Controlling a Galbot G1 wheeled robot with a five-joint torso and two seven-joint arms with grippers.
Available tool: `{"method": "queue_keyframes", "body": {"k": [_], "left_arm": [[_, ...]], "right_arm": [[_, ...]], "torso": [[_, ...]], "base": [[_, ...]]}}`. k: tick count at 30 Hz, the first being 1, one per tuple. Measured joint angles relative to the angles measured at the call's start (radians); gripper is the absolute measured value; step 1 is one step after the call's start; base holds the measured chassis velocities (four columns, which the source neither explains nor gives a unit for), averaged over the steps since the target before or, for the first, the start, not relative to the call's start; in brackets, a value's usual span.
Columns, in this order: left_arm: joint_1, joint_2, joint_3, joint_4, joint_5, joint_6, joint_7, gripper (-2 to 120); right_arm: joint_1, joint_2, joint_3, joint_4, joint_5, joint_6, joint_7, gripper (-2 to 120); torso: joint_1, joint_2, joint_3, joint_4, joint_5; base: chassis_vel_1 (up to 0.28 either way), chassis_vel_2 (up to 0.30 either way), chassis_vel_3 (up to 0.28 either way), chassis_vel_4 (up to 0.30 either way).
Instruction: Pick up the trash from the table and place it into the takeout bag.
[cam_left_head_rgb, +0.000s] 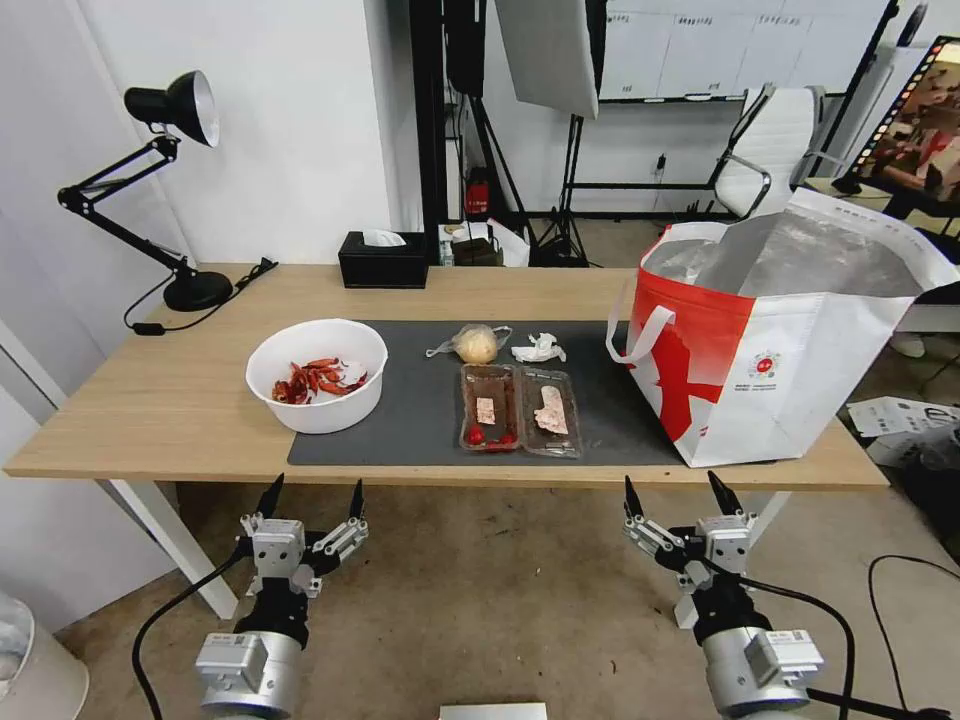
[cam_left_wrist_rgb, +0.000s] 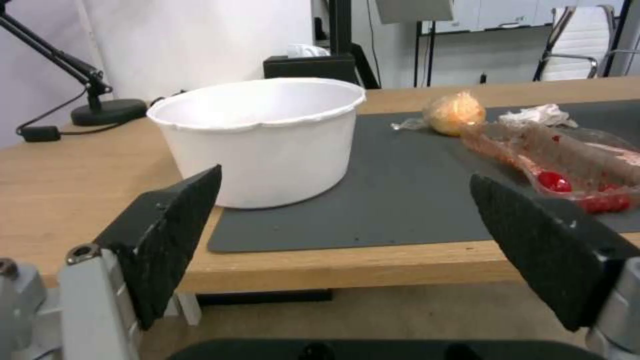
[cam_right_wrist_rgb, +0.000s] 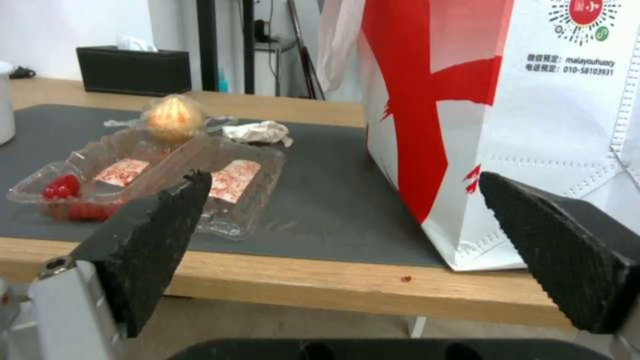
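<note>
On the light-wood table (cam_left_head_rgb: 150, 400) lies a dark grey mat (cam_left_head_rgb: 420, 410) with the trash on it. A white bowl (cam_left_head_rgb: 317, 375) of red chili shells sits at the mat's left end. An open clear hinged tray (cam_left_head_rgb: 518, 408) with red scraps lies mid-mat. Behind it are a small clear bag (cam_left_head_rgb: 476, 343) with a yellowish lump and a crumpled white tissue (cam_left_head_rgb: 540, 348). The white-and-red takeout bag (cam_left_head_rgb: 770, 340) stands open on the right. My left gripper (cam_left_head_rgb: 311, 497) and right gripper (cam_left_head_rgb: 682, 494) hang open in front of the table's front edge, both holding nothing.
A black tissue box (cam_left_head_rgb: 383, 260) stands at the table's back edge. A black desk lamp (cam_left_head_rgb: 165, 190) occupies the back left corner. Behind the table are tripod stands and a white chair (cam_left_head_rgb: 770, 150). A white bin (cam_left_head_rgb: 30, 660) sits on the floor at the left.
</note>
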Motion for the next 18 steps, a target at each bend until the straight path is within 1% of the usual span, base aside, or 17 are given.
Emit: {"method": "queue_keyframes", "body": {"k": [14, 15, 16, 17, 18], "left_arm": [[-0.004, 0.004, 0.001, 0.0, -0.007, 0.003, -0.004, 100], [-0.035, 0.035, 0.006, -0.007, -0.055, 0.029, -0.035, 100], [-0.035, 0.035, 0.006, -0.007, -0.055, 0.029, -0.035, 100], [-0.056, 0.056, 0.009, -0.015, -0.087, 0.046, -0.055, 100], [-0.085, 0.085, 0.015, -0.023, -0.133, 0.072, -0.084, 100]], "right_arm": [[0.003, -0.008, 0.001, 0.001, 0.007, -0.007, 0.0, 100], [0.021, -0.052, 0.015, 0.007, 0.052, -0.051, 0.0, 100], [0.021, -0.052, 0.015, 0.007, 0.052, -0.051, 0.0, 100], [0.036, -0.082, 0.025, 0.014, 0.084, -0.083, 0.0, 100], [0.057, -0.128, 0.04, 0.022, 0.132, -0.132, 0.0, 100]], "torso": [[0.0, 0.0, 0.0, 0.0001, 0.0001], [0.0, 0.0, 0.0, 0.0001, 0.0001], [0.0, 0.0, 0.0, 0.0001, 0.0001], [0.0, 0.0, 0.0, 0.0, 0.0001], [0.0, 0.0, 0.0, 0.0001, 0.0]], "base": [[0.0, 0.0, 0.0, 0.0], [0.0, 0.0, 0.0, 0.0], [0.0, 0.0, 0.0, 0.0], [0.0, 0.0, 0.0, 0.0], [0.0, 0.0, 0.0, 0.0]]}}
